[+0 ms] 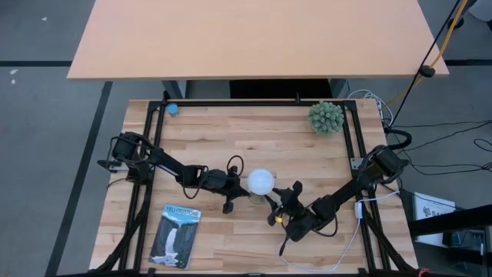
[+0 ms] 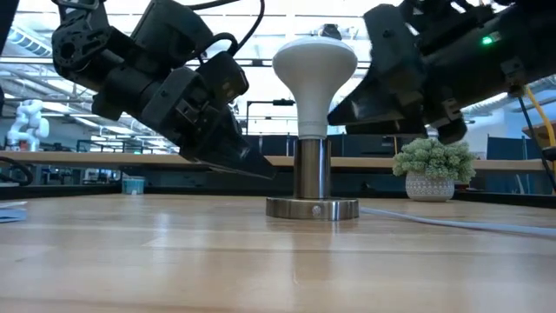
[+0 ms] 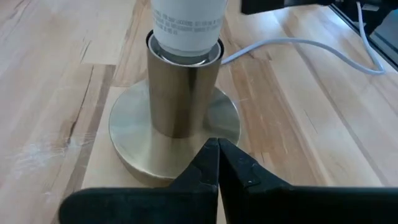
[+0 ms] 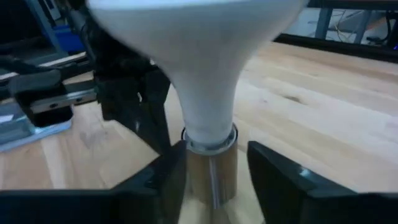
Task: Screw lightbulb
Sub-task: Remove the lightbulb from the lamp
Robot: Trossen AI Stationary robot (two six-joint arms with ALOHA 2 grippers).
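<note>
High view, left to right, placed against the socket [image 1: 260,198] mid-table: blue packaging card [image 1: 175,235] lay flat, well to the socket's left and nearer the front edge. Left gripper [image 1: 231,185] sat just left of the socket, fingers pressed together, holding nothing, tips near the round base in the left wrist view. Lightbulb [image 1: 260,181] stood upright in the socket, white globe on top. Right gripper [image 1: 278,206] sat just right of the socket, fingers partly open, not touching. Small green plant [image 1: 326,118] stood well beyond, rightward.
</note>
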